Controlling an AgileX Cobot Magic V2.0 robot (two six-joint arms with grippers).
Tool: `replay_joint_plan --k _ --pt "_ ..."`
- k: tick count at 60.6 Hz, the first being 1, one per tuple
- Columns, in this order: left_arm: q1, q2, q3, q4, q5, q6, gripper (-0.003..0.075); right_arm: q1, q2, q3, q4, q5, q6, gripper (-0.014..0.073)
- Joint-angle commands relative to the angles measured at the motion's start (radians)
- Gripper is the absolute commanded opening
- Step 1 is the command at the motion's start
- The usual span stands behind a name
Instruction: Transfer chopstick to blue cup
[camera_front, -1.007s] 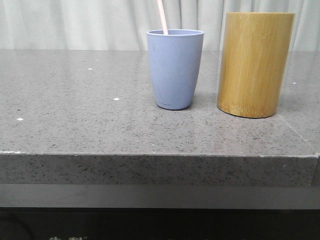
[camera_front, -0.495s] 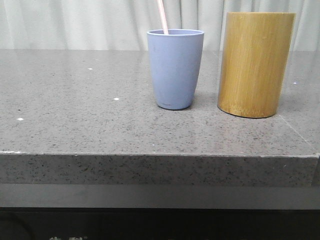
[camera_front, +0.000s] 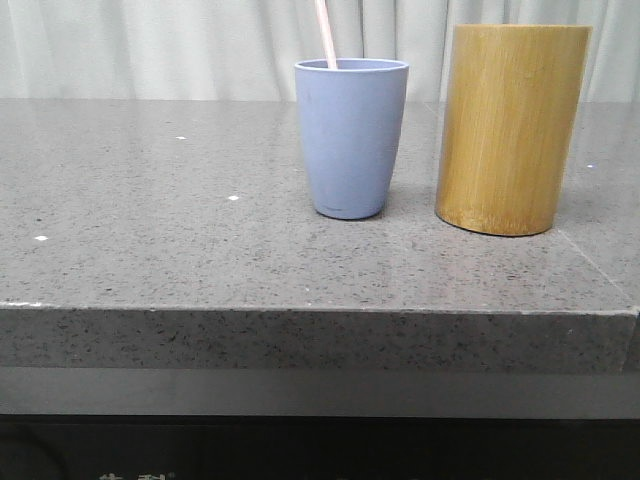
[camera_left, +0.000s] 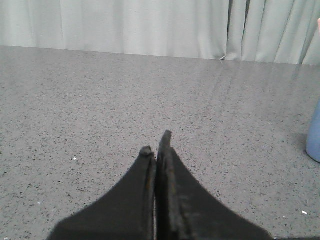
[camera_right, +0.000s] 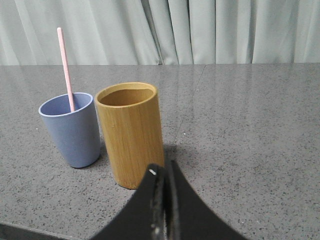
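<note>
The blue cup (camera_front: 350, 138) stands upright on the grey stone table. A pale pink chopstick (camera_front: 324, 32) leans inside it, its upper end above the rim. Both also show in the right wrist view, the cup (camera_right: 72, 129) and the chopstick (camera_right: 65, 68). A sliver of the cup (camera_left: 315, 135) shows in the left wrist view. My left gripper (camera_left: 156, 144) is shut and empty over bare table, well left of the cup. My right gripper (camera_right: 164, 170) is shut and empty, just in front of the bamboo cylinder. Neither gripper shows in the front view.
A taller yellow-brown bamboo cylinder (camera_front: 510, 128) stands right of the blue cup; its open top (camera_right: 126, 95) looks empty. The table's front edge (camera_front: 320, 310) runs across the front view. Pale curtains hang behind the table.
</note>
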Motion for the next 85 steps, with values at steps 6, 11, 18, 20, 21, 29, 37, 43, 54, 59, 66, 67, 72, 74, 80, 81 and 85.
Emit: replay_joint_plan --k 6,11,18,20,21,29,37,43,54,59,66,67,72,74,80,81,85 --pt "0.004 0.014 -0.024 -0.003 -0.084 -0.010 -0.0019 -0.008 0.011 -0.024 0.005 -0.090 -0.003 -0.0069" --pt "0.004 0.014 -0.024 -0.003 -0.084 -0.010 -0.0019 -0.008 0.011 -0.024 0.005 -0.090 -0.003 -0.0069" --pt "0.004 0.014 -0.024 0.003 -0.086 -0.010 -0.0019 -0.008 0.011 -0.024 0.005 -0.090 -0.003 -0.0069" --pt "0.004 0.014 -0.024 0.014 -0.082 -0.010 -0.0019 -0.008 0.011 -0.024 0.005 -0.090 -0.003 -0.0069" --pt "0.004 0.014 -0.024 0.016 -0.081 -0.010 -0.0019 -0.008 0.011 -0.024 0.005 -0.090 -0.003 -0.0069" --pt "0.004 0.002 0.000 0.012 -0.096 -0.005 -0.0019 -0.008 0.011 -0.024 0.005 -0.090 -0.003 -0.0069" --pt "0.026 -0.058 0.061 -0.008 -0.142 0.035 -0.0019 -0.008 0.011 -0.024 0.005 -0.089 -0.003 -0.0069" --pt "0.060 -0.078 0.115 -0.027 -0.180 0.056 -0.0019 -0.008 0.011 -0.024 0.005 -0.087 -0.003 -0.0069" --pt "0.099 -0.083 0.211 -0.036 -0.262 0.056 -0.0019 -0.008 0.011 -0.024 0.005 -0.087 -0.003 -0.0069" --pt "0.114 -0.083 0.264 -0.036 -0.306 0.056 -0.0019 -0.008 0.011 -0.024 0.005 -0.087 -0.003 -0.0069" --pt "0.123 -0.083 0.336 -0.046 -0.367 0.056 -0.0019 -0.008 0.011 -0.024 0.005 -0.087 -0.003 -0.0069" --pt "0.123 -0.083 0.348 -0.046 -0.377 0.056 -0.0019 -0.008 0.011 -0.024 0.005 -0.087 -0.003 -0.0069" --pt "0.123 -0.083 0.386 -0.046 -0.405 0.056 -0.0019 -0.008 0.011 -0.024 0.005 -0.087 -0.003 -0.0069" --pt "0.123 -0.083 0.399 -0.046 -0.416 0.056 -0.0019 -0.008 0.011 -0.024 0.005 -0.087 -0.003 -0.0069" --pt "0.123 -0.083 0.414 -0.046 -0.413 0.056 -0.0019 -0.008 0.011 -0.024 0.005 -0.087 -0.003 -0.0069" --pt "0.123 -0.083 0.414 -0.046 -0.414 0.056 -0.0019 -0.008 0.011 -0.024 0.005 -0.087 -0.003 -0.0069" --pt "0.123 -0.083 0.414 -0.046 -0.411 0.056 -0.0019 -0.008 0.011 -0.024 0.005 -0.087 -0.003 -0.0069"
